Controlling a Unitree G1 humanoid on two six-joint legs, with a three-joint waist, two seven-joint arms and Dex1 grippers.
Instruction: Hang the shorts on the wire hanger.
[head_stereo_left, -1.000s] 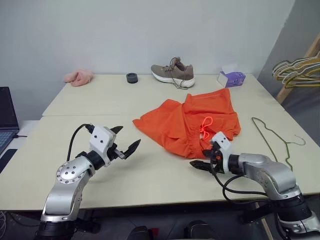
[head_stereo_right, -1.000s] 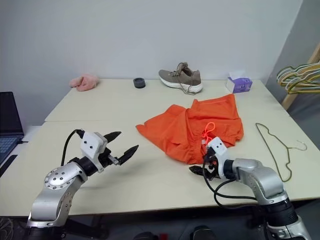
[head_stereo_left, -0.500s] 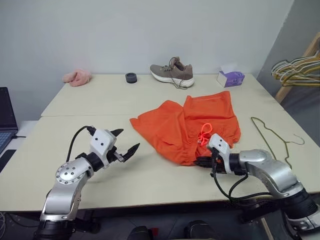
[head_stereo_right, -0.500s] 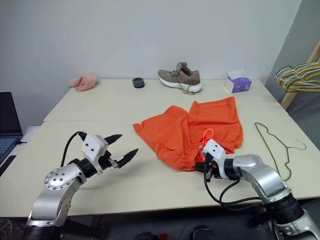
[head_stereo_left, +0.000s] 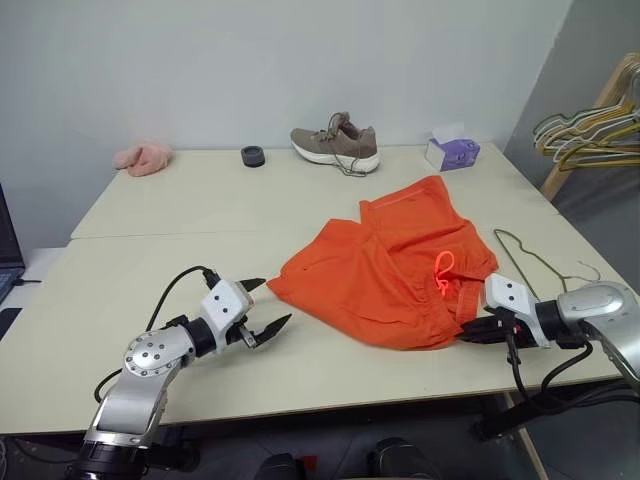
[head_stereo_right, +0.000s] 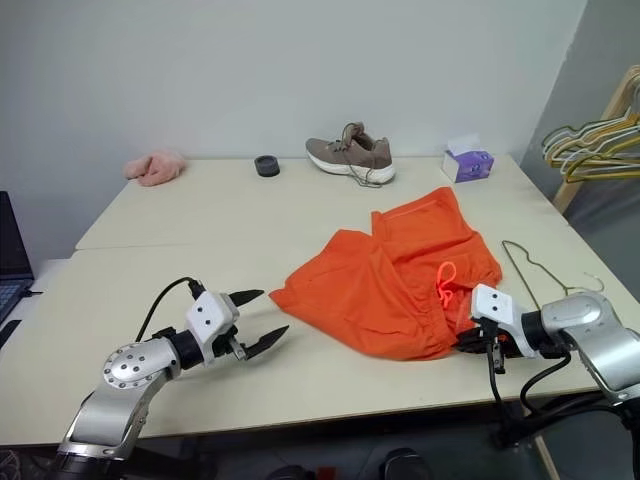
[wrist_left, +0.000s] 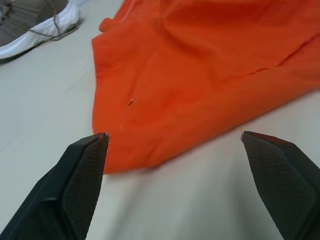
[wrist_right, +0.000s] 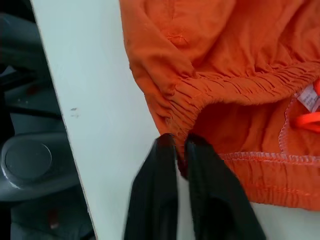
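The bright orange shorts (head_stereo_left: 390, 275) lie crumpled on the right half of the table, waistband and neon drawstring (head_stereo_left: 442, 272) toward the near right edge. My right gripper (head_stereo_left: 468, 335) is shut on the gathered waistband (wrist_right: 179, 145) at the table's front edge. The thin wire hanger (head_stereo_left: 520, 252) lies flat just right of the shorts, clear of their edge. Low over the table, my left gripper (head_stereo_left: 275, 300) stands open just short of the shorts' left corner (wrist_left: 115, 150), with nothing between its fingers (wrist_left: 85, 170).
Along the far edge sit a pink cloth (head_stereo_left: 140, 156), a black round object (head_stereo_left: 252, 156), a brown shoe (head_stereo_left: 335, 143) and a purple tissue box (head_stereo_left: 450, 152). A bunch of pastel hangers (head_stereo_left: 590, 125) hangs off a wooden rack beyond the right edge.
My right gripper has closed on the waistband and pulled the shorts to the right, stretching them toward the hanger. The left gripper has sunk a little and stays open.
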